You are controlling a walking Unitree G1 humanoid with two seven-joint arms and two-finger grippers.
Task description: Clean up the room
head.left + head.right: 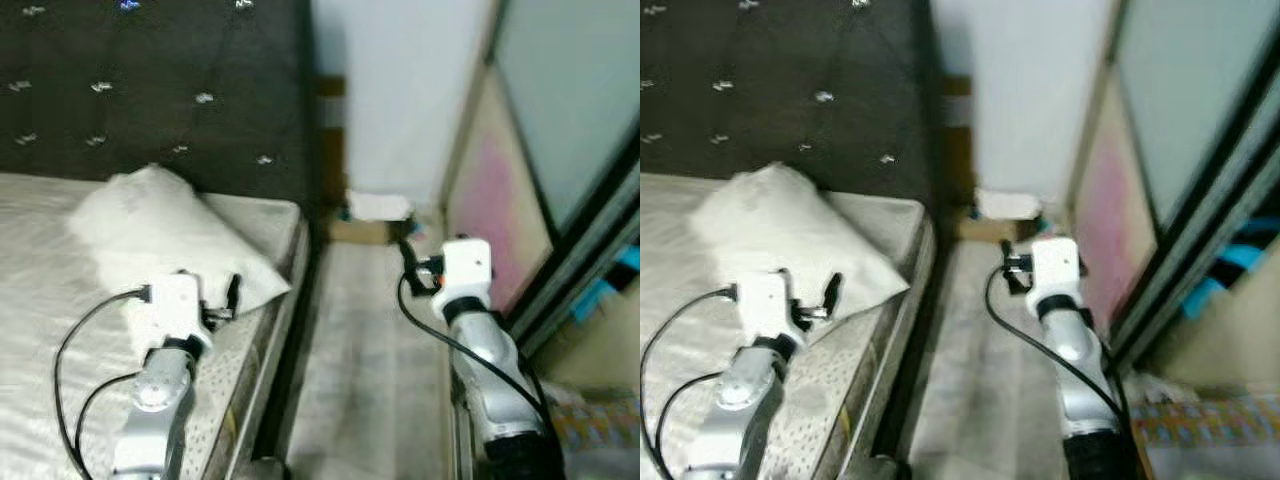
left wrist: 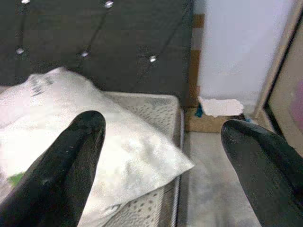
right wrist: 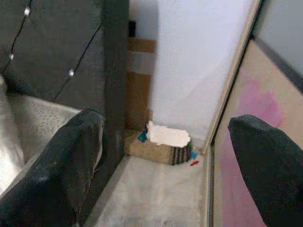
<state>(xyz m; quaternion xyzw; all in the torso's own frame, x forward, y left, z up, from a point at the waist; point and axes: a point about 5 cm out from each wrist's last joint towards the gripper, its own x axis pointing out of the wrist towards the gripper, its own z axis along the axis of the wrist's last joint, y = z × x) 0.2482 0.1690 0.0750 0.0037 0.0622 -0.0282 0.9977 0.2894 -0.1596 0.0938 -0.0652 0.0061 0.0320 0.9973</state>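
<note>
A white pillow (image 1: 170, 235) lies on the bed (image 1: 40, 330), left of centre, just beyond the left gripper (image 2: 161, 161), fingers apart. Right gripper (image 3: 175, 161), also spread, hovers over the floor. Clutter by the far wall is blurred.

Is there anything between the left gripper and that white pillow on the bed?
Nothing visible. The left gripper is open and raised over the edge of the bed, pointing toward the pillow with only air between its fingers and it.

Both silver arms reach forward, the left gripper (image 2: 161, 156) and right gripper (image 3: 165, 156) each spread wide, holding nothing.
</note>
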